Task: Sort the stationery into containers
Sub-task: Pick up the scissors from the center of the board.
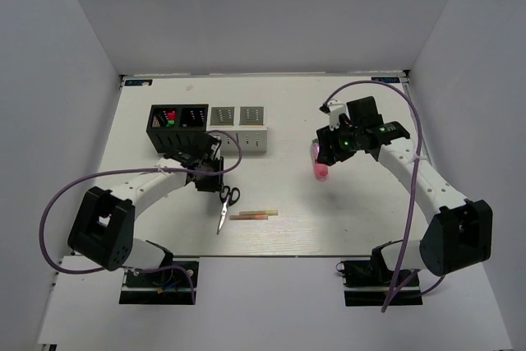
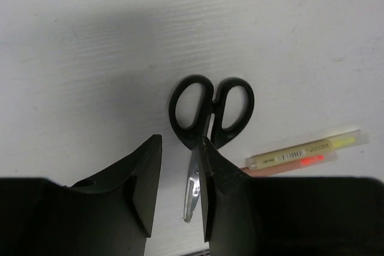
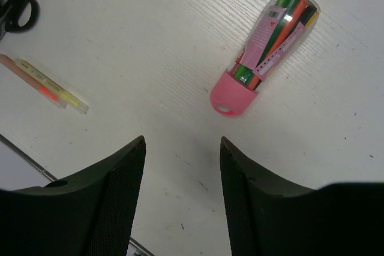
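White table (image 2: 90,40); left tool (image 2: 181,143) partly hides the scissors (image 2: 211,112), perhaps touching them.

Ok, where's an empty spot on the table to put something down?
Bare table between the white containers and the pink tube, and the near-right patch between the sticks and the right arm. Crowded around the scissors and sticks, by the left gripper.
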Robot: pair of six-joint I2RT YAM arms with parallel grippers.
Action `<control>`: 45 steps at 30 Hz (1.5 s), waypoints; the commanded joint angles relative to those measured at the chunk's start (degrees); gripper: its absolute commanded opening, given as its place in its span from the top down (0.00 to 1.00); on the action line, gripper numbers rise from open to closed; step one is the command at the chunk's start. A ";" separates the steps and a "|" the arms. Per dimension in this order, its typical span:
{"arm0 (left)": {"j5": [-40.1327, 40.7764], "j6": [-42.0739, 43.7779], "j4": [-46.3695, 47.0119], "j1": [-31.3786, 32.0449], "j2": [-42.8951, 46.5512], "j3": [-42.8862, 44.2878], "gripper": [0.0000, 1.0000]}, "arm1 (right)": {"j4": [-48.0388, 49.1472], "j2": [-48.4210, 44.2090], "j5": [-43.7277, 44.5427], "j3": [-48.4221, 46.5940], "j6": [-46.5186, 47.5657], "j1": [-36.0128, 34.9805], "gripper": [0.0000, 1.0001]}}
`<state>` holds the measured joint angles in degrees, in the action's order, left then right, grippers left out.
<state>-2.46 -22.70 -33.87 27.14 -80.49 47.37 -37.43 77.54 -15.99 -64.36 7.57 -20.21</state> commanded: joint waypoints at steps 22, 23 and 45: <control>14.67 3.63 2.49 5.03 -7.31 -0.96 0.69 | 2.63 -2.39 -8.09 1.16 -1.51 5.88 0.42; 14.41 3.63 2.66 5.03 -7.23 -1.23 0.70 | 2.63 -2.57 -8.53 1.16 -1.60 6.05 0.42; 13.96 -1.03 1.16 -1.73 15.54 15.55 1.00 | 0.78 -3.45 -18.99 1.78 1.12 9.40 1.00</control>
<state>8.16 -21.76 -36.29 27.66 -71.31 59.55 -36.12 75.57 -30.26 -62.83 7.07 -11.20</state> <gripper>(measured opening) 0.020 0.004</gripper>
